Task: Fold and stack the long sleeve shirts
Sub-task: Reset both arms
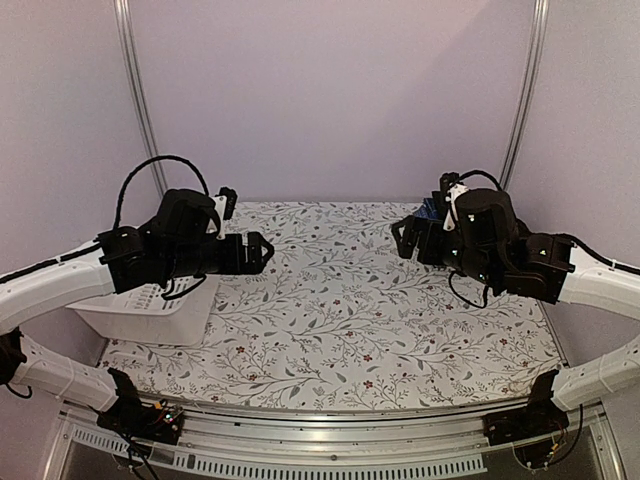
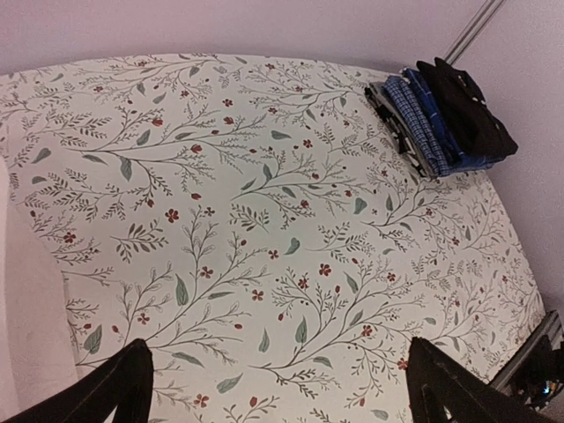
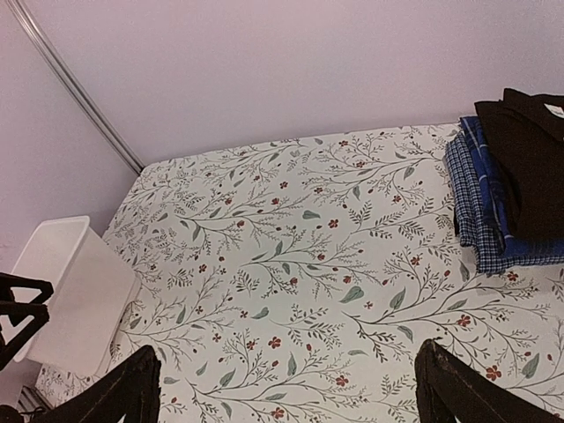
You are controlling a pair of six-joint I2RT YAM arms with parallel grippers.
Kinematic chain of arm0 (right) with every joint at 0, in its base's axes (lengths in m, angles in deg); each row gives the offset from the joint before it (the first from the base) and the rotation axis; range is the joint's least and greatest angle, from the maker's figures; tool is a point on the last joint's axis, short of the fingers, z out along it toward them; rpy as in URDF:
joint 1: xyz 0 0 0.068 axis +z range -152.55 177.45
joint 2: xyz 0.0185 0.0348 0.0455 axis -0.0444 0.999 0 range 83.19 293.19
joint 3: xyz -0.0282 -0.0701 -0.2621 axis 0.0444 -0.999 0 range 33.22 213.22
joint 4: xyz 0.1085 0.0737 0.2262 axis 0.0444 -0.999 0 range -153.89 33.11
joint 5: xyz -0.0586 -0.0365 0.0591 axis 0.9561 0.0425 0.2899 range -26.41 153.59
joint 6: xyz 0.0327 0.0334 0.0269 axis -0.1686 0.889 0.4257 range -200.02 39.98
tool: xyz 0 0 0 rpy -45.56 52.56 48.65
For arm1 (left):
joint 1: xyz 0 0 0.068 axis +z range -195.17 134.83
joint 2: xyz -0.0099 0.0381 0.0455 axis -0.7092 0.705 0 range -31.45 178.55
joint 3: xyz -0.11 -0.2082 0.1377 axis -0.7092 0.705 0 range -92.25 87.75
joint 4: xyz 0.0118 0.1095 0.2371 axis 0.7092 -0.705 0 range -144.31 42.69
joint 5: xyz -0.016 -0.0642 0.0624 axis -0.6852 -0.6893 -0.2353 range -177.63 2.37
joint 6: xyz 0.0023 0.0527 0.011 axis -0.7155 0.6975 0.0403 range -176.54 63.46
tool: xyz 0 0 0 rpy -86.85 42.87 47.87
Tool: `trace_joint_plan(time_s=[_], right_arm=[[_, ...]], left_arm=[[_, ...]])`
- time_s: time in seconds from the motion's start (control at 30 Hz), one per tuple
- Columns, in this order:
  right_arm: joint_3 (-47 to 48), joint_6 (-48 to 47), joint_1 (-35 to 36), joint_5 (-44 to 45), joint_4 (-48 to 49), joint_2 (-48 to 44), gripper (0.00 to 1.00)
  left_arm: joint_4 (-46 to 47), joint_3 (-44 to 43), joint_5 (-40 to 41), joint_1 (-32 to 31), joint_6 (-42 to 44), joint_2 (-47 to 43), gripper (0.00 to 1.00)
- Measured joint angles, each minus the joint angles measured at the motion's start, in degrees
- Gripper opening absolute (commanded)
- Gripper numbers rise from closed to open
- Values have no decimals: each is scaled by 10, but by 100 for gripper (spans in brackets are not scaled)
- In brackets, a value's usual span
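The long sleeve shirts lie folded in one pile at the table's far right corner. The plain black shirt rests on top of the blue-and-navy plaid shirt. The left wrist view shows the same black shirt over the plaid one. From above, only a blue edge of the pile shows behind the right arm. My left gripper hovers open over the table's left side, far from the pile, nothing between its fingers. My right gripper is open and empty just left of the pile.
A white plastic basket stands at the table's left edge, under my left arm. A floral cloth covers the table. Pale walls with metal posts close in the back and sides.
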Motion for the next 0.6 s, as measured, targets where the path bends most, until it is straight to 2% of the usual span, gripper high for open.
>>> trace_joint_plan(time_s=[0.6], right_arm=[[0,-4,0,7,0,0,99]], left_arm=[[0,2,0,0,0,0,100]])
